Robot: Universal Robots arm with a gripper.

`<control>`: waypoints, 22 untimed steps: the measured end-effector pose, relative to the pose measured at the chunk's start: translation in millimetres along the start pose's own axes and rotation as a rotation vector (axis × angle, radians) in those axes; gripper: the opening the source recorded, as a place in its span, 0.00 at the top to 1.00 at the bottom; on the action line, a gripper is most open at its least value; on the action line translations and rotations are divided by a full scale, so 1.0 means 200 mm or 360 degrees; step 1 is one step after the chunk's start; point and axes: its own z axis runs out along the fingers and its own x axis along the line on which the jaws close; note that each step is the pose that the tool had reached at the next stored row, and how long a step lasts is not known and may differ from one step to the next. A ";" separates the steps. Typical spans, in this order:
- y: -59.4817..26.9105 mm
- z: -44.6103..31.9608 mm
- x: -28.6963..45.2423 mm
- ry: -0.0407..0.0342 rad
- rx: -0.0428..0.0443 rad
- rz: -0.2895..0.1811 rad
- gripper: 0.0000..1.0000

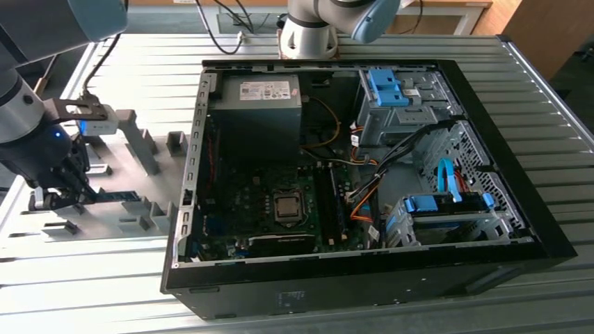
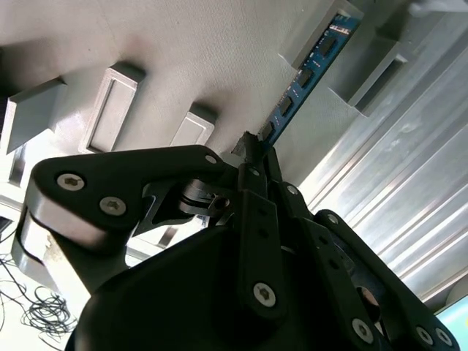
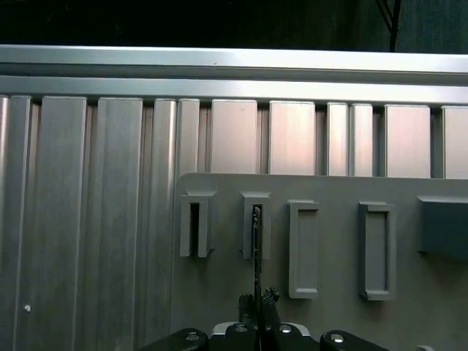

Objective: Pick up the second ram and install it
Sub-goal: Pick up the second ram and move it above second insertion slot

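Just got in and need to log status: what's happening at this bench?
The robot's tool is closed on the second ram, a blue-green memory stick, over the grey fixture plate at the exterior view's left. The stick's far end sits at a slotted block on that plate. The open computer case lies beside the plate; the stick is not yet in its motherboard.

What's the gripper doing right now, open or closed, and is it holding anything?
The gripper is closed on the second ram, pinching it near one end.
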 end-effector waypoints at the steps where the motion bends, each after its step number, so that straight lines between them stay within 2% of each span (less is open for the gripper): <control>1: 0.000 -0.008 0.000 0.0000 0.0000 0.0000 0.86; 22: 0.001 -0.060 -0.001 0.0000 0.0000 0.0000 0.86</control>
